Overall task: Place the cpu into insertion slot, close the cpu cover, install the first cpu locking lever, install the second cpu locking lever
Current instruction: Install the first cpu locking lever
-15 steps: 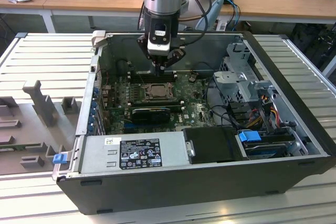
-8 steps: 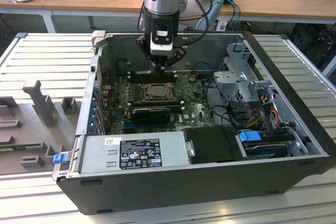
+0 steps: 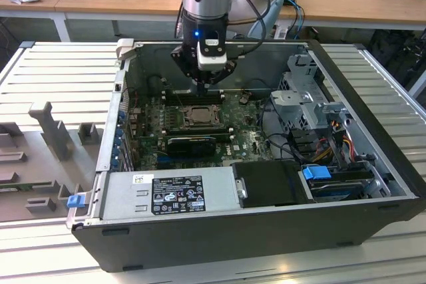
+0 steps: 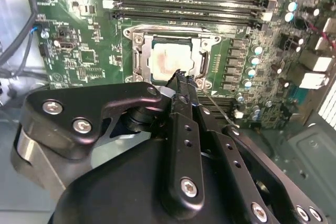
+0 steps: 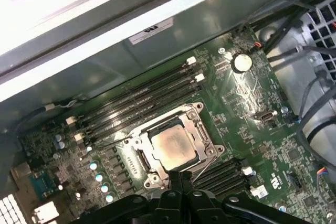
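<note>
The pincer (image 4: 181, 77) has its two black fingers pressed together with nothing pinched between them, and in both wrist views we see the tips hanging right at the near edge of the insertion slot (image 4: 140, 59). We cannot tell whether they actually touch it. Just past the tips, the cpu (image 4: 169, 59) lies flat in the slot, its pale face showing through the window of the cpu cover (image 5: 202, 137), which lies down around it. A thin wire locking lever (image 4: 215, 107) runs off from the socket corner just beside the fingers; we cannot tell if it is hooked down. Beyond the socket, the long black memory slots (image 5: 142, 98) lie side by side on the green board (image 5: 241, 103). In the exterior view we see the arm reaching down into the open computer case (image 3: 200, 244), which rests on a ribbed grey tabletop (image 3: 60, 78).
</note>
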Available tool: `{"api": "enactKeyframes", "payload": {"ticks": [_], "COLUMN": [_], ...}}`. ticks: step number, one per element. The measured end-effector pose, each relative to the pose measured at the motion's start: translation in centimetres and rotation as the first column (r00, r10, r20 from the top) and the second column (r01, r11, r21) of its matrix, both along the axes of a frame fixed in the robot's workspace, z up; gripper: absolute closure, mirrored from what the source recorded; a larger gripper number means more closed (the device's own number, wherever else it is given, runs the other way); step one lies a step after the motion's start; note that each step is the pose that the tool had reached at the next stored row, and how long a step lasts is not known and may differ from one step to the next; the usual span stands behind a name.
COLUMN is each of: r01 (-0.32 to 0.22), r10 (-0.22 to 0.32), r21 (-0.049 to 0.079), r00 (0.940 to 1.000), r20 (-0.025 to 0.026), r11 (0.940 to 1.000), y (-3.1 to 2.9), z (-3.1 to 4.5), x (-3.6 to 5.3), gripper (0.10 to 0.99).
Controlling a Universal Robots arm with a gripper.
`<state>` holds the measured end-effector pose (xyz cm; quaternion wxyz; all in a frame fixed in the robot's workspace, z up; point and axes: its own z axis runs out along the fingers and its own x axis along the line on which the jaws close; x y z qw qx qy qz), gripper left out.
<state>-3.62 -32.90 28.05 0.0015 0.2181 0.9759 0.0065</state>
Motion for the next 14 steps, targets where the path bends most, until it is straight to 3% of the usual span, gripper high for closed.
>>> {"api": "enactKeyframes", "payload": {"ticks": [7,14], "r01": [-0.078,-0.154], "r10": [0.078,0.154], "r21": [0.0,0.0], "r00": [0.997,0.988], "r20": [0.0,-0.0001], "r11": [0.997,0.988], "y": [0.0,-0.01], "z": [0.0,0.0], "x": [0.0,0.0], "gripper": [0.98,0.98]}}
